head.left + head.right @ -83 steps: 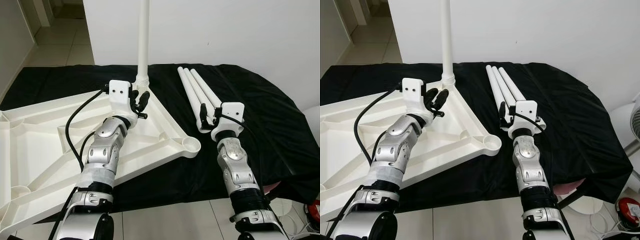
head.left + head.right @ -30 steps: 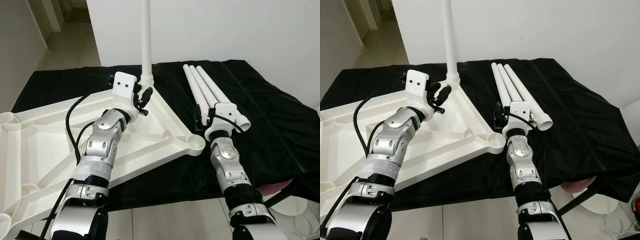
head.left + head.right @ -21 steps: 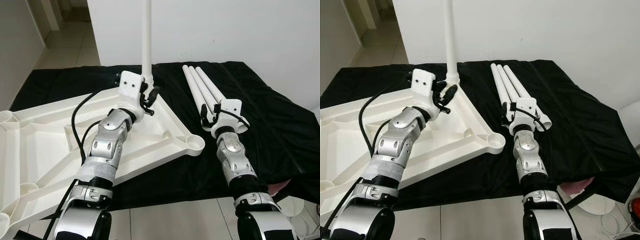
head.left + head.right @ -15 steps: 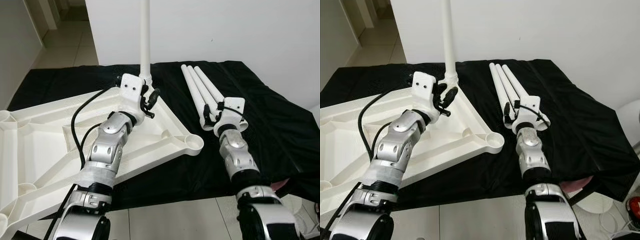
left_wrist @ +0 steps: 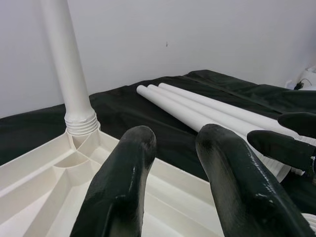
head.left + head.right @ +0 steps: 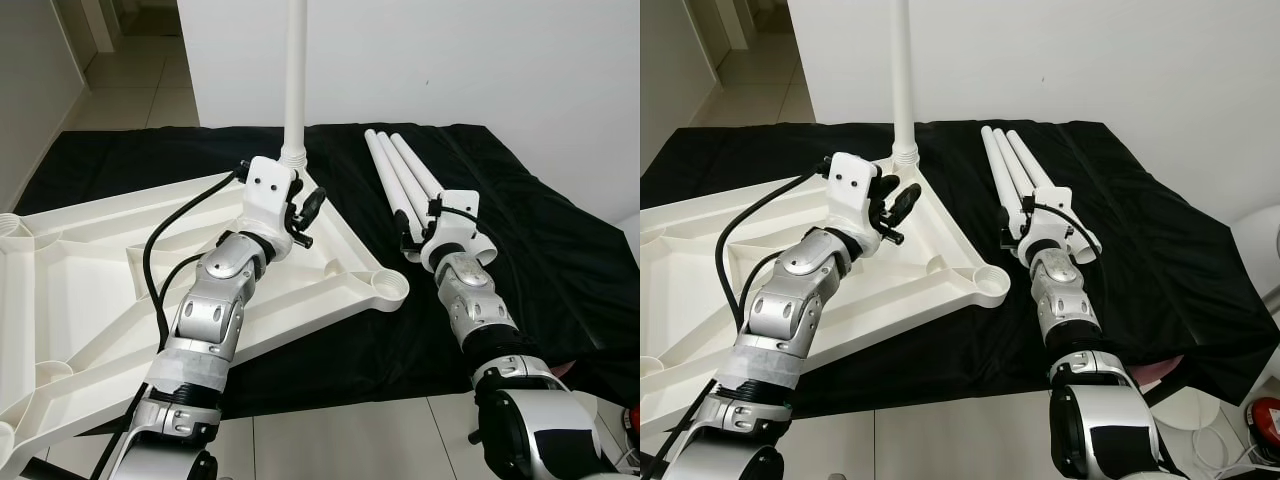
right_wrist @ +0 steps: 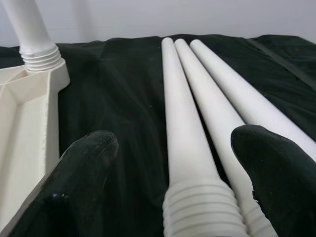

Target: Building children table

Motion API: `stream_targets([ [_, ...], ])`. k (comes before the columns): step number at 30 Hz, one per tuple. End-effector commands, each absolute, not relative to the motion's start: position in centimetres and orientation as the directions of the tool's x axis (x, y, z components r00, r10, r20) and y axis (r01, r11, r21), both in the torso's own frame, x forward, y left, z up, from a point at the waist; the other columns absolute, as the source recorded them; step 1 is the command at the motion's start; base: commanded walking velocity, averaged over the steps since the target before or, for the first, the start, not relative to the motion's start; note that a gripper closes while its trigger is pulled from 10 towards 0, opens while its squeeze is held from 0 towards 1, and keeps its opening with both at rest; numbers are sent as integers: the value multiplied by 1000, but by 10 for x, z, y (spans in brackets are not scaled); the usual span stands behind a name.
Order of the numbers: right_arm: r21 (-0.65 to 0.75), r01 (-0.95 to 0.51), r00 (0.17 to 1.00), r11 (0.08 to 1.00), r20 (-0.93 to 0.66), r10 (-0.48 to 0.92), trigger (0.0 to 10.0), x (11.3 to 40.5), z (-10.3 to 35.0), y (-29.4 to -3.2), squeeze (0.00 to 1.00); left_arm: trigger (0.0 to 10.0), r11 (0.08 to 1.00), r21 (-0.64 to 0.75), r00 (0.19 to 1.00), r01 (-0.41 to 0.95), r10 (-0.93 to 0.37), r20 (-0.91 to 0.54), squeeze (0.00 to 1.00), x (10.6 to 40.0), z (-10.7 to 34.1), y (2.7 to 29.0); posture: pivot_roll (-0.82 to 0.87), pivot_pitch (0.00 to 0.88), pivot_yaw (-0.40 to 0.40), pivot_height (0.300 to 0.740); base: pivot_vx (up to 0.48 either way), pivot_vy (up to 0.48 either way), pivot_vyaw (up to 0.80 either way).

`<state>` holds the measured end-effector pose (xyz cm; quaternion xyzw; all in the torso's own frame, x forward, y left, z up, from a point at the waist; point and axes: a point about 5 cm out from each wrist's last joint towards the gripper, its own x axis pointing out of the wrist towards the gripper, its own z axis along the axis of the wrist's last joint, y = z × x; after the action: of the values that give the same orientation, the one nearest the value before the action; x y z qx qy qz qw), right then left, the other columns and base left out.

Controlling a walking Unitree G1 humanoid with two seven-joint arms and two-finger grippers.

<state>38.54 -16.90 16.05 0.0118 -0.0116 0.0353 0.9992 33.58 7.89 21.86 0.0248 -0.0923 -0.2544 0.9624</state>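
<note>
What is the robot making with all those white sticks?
It is building a little table. The white tabletop lies upside down on a black cloth, with one leg already standing in a corner. Three more legs lie beside it. The right gripper is open around the end of one, not yet holding it. The left gripper hovers, open, near the standing leg.

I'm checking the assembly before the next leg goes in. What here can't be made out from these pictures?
- Upright leg: top cut off by the head views' upper edge.
- Tabletop: far-left corners cut off by the left edge of the head views.
- Loose legs: threaded ends hidden behind the right gripper in the head views.
</note>
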Motion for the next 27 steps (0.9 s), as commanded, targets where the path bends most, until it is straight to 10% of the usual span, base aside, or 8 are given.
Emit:
stream_targets([
  [1, 45, -94, 996, 995, -3, 94, 10000, 388, 160, -165, 0, 10000, 878, 102, 865, 467, -478, 155, 0, 333, 218, 79, -8, 0, -56, 740, 0, 0, 0],
  [27, 131, -30, 997, 991, -72, 40, 10000, 397, 159, -164, 0, 10000, 884, 95, 878, 458, -467, 109, 0, 310, 225, 86, 18, 103, -37, 740, 0, 0, 0],
])
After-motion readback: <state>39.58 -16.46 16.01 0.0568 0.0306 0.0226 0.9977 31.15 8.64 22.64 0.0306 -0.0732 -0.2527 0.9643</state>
